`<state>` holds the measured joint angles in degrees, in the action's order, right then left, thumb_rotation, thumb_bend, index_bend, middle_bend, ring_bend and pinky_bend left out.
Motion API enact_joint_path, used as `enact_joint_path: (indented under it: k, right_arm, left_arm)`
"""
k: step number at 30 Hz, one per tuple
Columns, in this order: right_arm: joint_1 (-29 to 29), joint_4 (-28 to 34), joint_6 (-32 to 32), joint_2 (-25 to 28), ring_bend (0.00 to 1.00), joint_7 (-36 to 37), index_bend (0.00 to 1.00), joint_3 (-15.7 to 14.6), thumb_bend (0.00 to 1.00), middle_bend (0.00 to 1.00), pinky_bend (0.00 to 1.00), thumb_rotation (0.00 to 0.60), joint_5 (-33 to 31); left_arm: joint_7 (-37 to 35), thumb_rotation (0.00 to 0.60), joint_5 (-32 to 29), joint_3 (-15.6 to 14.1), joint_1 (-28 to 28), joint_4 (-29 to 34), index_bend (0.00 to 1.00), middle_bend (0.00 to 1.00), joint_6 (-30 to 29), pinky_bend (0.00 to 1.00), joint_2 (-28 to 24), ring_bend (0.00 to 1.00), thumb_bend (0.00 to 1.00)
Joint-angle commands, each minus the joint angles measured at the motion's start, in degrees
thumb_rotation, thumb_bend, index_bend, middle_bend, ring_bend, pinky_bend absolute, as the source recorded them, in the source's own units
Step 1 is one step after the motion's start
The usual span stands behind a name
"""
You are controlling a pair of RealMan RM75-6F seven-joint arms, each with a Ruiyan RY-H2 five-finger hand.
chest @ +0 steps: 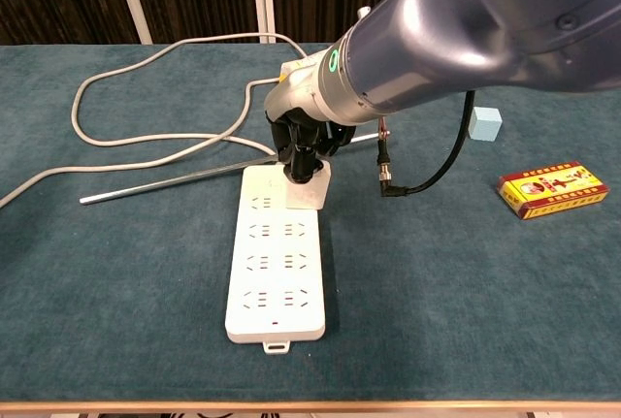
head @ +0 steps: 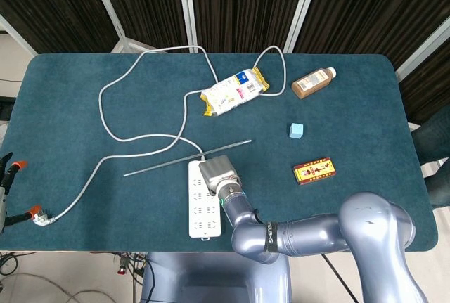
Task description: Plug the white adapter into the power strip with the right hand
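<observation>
The table [head: 70, 71] carries one white power strip [chest: 277, 273] with one grey cable [head: 105, 117] looping from it. One white adapter [chest: 309, 188] sits at the strip's far end. One thin metal rod [head: 169, 161] lies across the cloth. There is one snack packet [head: 234, 92], one brown bottle [head: 313, 82], one small light-blue cube [head: 296, 131], and one red-and-yellow box [head: 314, 171]. Two robot hands show: the right hand [chest: 303, 146] over the strip, and the left hand [head: 8, 176] at the table's edge.

Glossy plastic power strip [chest: 277, 263] – matt cloth table [chest: 116, 273].
</observation>
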<state>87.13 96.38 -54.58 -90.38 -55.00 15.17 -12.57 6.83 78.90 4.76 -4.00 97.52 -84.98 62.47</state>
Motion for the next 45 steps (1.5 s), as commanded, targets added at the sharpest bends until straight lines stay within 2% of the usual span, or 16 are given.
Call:
enact_joint_path:
  k: [1,45]
  right_arm:
    - [0.0,-0.4,0.1,-0.2,0.90,0.0,1.00,-0.1,0.84,0.83,1.00,0.600,-0.1]
    - [0.7,-5.3,-0.3,-5.7,0.90,-2.9,1.00,-0.4,0.84,0.83,1.00,0.600,-0.9]
  left_arm:
    - [0.0,0.600,0.0,0.0,0.0,0.0,0.20,0.00,0.1,0.00,0.0,0.00,0.09]
    - [-1.8,0.600,-0.3,0.2,-0.2,-0.2,0.20,0.00,0.5,0.00,-0.7,0.00,0.09]
